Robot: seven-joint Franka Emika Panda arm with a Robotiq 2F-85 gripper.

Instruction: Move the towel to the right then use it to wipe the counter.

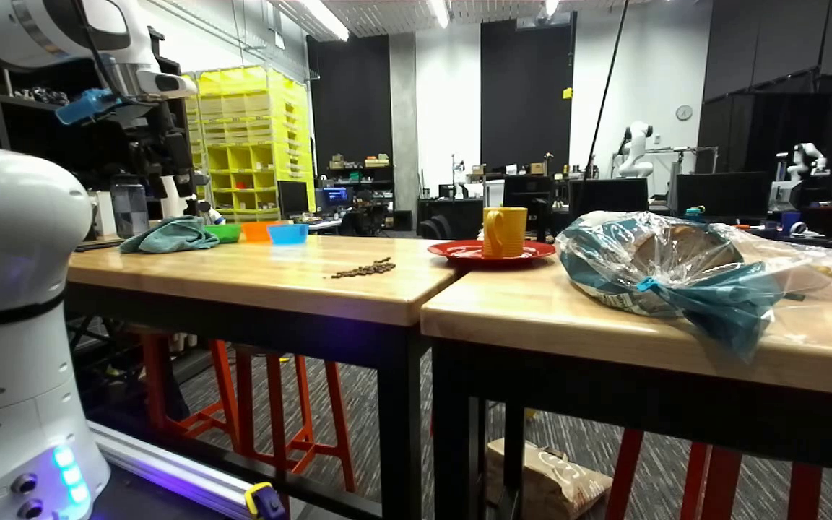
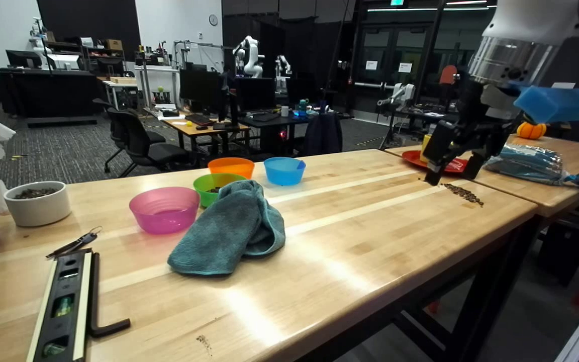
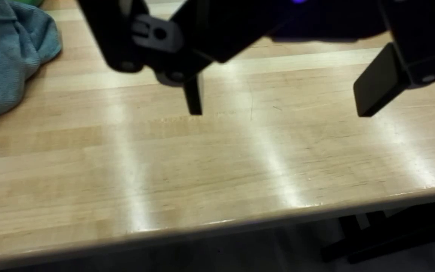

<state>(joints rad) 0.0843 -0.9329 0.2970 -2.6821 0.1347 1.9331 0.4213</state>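
In an exterior view, a spirit level (image 2: pixel 61 306) lies on the table (image 2: pixel 400 221) at eight o'clock; past it, same bearing, sits the bunched towel (image 2: pixel 224 229). The tool (image 2: pixel 452 174) hangs spread wide at three; distant door notices (image 2: pixel 405 67) at one are illegible.

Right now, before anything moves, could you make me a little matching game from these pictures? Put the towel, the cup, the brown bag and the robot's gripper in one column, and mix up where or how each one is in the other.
Things:
1. towel
2. yellow cup
3. gripper
4. brown bag

Where or how:
A. on the floor
B. open, above the counter
C. in loose folds on the counter
D. on a red plate

Right pairs: 1-C, 2-D, 3-B, 4-A
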